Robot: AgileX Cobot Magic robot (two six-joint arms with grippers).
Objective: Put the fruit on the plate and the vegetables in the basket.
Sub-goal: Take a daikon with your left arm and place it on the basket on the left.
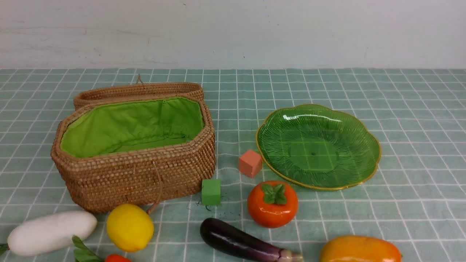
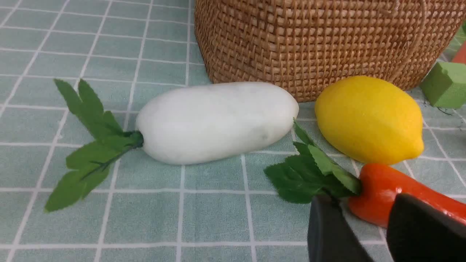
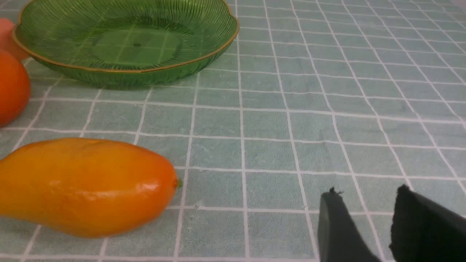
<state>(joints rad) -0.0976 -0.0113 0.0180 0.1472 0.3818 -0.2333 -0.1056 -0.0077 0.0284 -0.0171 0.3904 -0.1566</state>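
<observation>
The open basket [image 1: 138, 178] with green lining stands at the left and the green plate [image 1: 316, 134] at the right, both with nothing in them. Along the near edge lie the white vegetable [image 1: 51, 232], lemon [image 1: 129, 227], red piece with leaves [image 1: 116, 258], eggplant [image 1: 240, 242], persimmon [image 1: 272, 207] and mango [image 1: 360, 249]. My left gripper [image 2: 360, 198] is open just short of the red piece [image 2: 382, 189], holding nothing. My right gripper [image 3: 367, 191] is open over bare cloth, to the side of the mango [image 3: 83, 185]. Neither gripper shows in the front view.
A salmon-pink cube [image 1: 250, 163] sits by the plate's near-left rim, and a green cube [image 1: 211, 191] by the basket's front right corner. A checked green cloth [image 1: 418, 120] covers the table. The basket's lid [image 1: 138, 89] hangs open behind it.
</observation>
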